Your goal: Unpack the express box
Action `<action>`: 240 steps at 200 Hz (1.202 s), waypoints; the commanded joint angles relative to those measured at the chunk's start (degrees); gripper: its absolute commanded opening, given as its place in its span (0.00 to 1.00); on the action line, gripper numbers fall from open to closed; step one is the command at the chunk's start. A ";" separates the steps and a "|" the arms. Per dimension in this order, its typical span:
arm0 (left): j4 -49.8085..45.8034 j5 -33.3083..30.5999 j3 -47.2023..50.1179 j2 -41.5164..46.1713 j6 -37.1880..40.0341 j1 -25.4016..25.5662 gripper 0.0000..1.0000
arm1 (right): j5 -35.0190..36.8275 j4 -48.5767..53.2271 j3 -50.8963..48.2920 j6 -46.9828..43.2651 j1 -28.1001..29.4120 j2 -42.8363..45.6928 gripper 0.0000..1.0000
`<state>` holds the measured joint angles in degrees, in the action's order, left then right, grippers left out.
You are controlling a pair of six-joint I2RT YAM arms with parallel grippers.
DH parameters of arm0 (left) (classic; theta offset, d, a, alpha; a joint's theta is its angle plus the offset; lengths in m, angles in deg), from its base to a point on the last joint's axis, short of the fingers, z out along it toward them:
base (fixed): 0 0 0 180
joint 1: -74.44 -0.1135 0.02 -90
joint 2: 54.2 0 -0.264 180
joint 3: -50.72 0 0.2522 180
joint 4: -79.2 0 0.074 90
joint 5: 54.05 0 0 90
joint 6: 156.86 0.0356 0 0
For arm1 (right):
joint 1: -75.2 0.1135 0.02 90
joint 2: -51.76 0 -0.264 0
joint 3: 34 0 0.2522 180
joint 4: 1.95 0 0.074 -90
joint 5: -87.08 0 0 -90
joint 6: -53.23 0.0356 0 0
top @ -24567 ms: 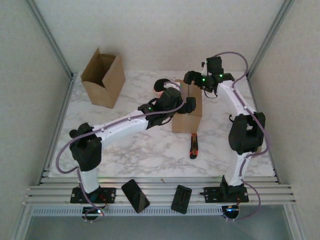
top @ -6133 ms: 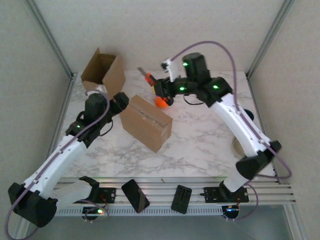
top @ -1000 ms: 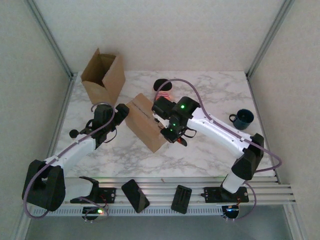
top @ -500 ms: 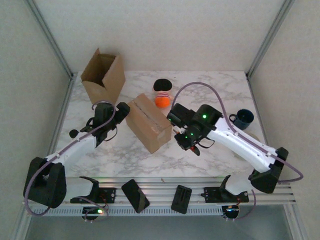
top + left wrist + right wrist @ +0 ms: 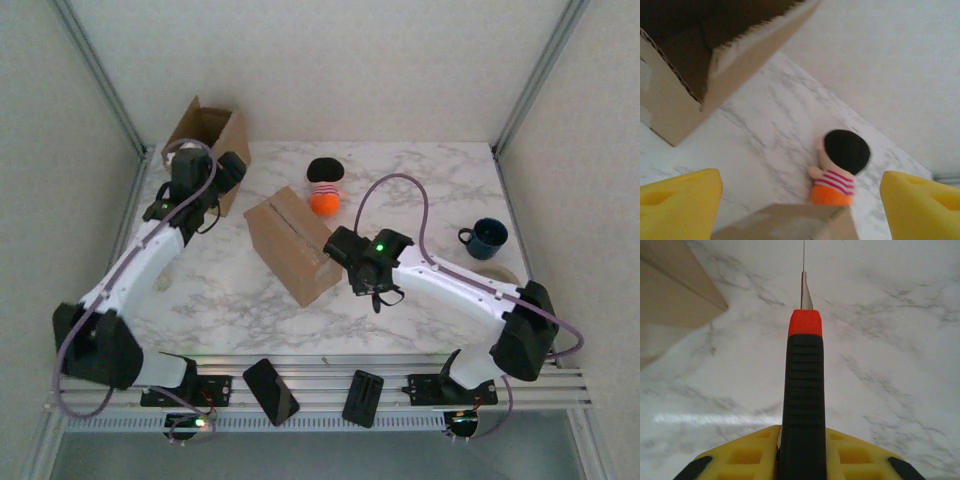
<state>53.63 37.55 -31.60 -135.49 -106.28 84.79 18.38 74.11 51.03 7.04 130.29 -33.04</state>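
Note:
The closed brown express box (image 5: 290, 246) lies slantwise mid-table; its top edge (image 5: 785, 223) shows low in the left wrist view. My right gripper (image 5: 345, 248) hovers at the box's right end, shut (image 5: 802, 450) on a black utility knife (image 5: 802, 390) with an orange collar. Its bare blade (image 5: 805, 292) points out over the marble, and the box corner (image 5: 675, 300) lies off to its left. My left gripper (image 5: 228, 172) is raised at the back left beside an open carton. Its yellow fingers (image 5: 680, 202) stand wide open with nothing between them.
An open empty carton (image 5: 207, 140) (image 5: 700, 55) stands at the back left. A small doll (image 5: 322, 185) (image 5: 841, 167) with black hair and orange bottom lies behind the express box. A dark mug (image 5: 486, 237) sits at the right. Two black devices (image 5: 270, 391) rest on the near rail.
My left arm swung back and up toward the open carton, its jaws narrowing a little. My right gripper, now holding the knife, moved toward the near rail, to the express box's right end.

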 commanded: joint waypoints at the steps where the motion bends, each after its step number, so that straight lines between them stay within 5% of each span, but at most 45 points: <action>1: -5.27 -3.05 -0.55 -7.14 4.03 -0.70 0.80 | -0.34 -8.58 -0.69 6.11 -0.07 -1.43 0.00; 73: -1.45 -1.54 3.23 -12.83 5.58 -0.43 0.79 | -5.25 -14.99 2.52 4.93 -2.93 -6.75 0.00; 204: 1.77 3.32 14.09 -5.56 1.89 4.76 0.81 | -13.60 -18.05 10.67 -3.67 -14.79 -13.51 0.00; 240: 1.13 -3.35 11.15 -7.18 2.24 4.77 0.86 | -12.93 -18.54 7.82 -2.75 -15.38 -11.13 0.00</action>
<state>56.25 35.81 -18.55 -141.37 -104.80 87.00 8.85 60.82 59.86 4.55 114.13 -46.59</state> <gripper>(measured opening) 0.844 0.208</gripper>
